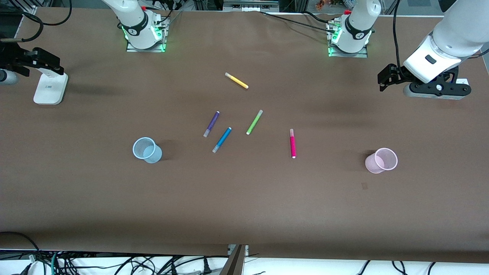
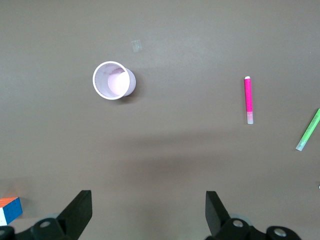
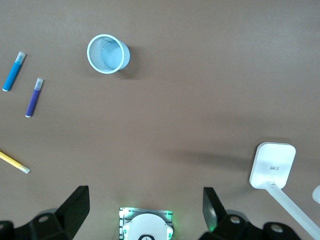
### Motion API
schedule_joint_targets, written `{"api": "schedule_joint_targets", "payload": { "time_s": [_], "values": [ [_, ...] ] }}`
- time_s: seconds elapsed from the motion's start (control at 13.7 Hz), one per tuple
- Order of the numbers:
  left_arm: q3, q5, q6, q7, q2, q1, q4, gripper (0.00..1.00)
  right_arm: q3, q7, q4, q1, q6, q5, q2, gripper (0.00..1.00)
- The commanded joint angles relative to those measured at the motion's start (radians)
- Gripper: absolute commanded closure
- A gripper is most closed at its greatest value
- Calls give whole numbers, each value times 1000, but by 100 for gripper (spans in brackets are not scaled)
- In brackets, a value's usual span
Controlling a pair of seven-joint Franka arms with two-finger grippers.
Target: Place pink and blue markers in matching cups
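The pink marker [image 1: 292,143] lies flat near the table's middle, and also shows in the left wrist view [image 2: 248,100]. The blue marker [image 1: 222,139] lies flat beside the purple one, and shows in the right wrist view [image 3: 13,71]. The pale pink cup [image 1: 381,160] [image 2: 113,80] stands upright toward the left arm's end. The pale blue cup [image 1: 147,150] [image 3: 107,54] stands upright toward the right arm's end. My left gripper [image 1: 437,91] [image 2: 148,197] hangs high over the table's left-arm end, open and empty. My right gripper [image 3: 146,195] is open and empty, high over its own base, at the left edge of the front view.
A purple marker [image 1: 211,123], a green marker [image 1: 254,122] and a yellow marker [image 1: 236,80] lie near the middle. A white stand [image 1: 49,88] with a white pole is at the right arm's end. A colour cube [image 2: 9,209] sits below the left gripper.
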Motion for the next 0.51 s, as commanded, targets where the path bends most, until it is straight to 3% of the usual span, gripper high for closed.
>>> {"api": "schedule_joint_targets", "payload": {
  "time_s": [0.0,0.44],
  "values": [
    [-1,-10,-19,-2,-5,1,17,0,10,-2,33,-11,-28,-6,17,0],
    [-1,-10,-19,-2,-5,0,17,0,5,-8,38,-17,-28,-4,17,0]
  ]
}}
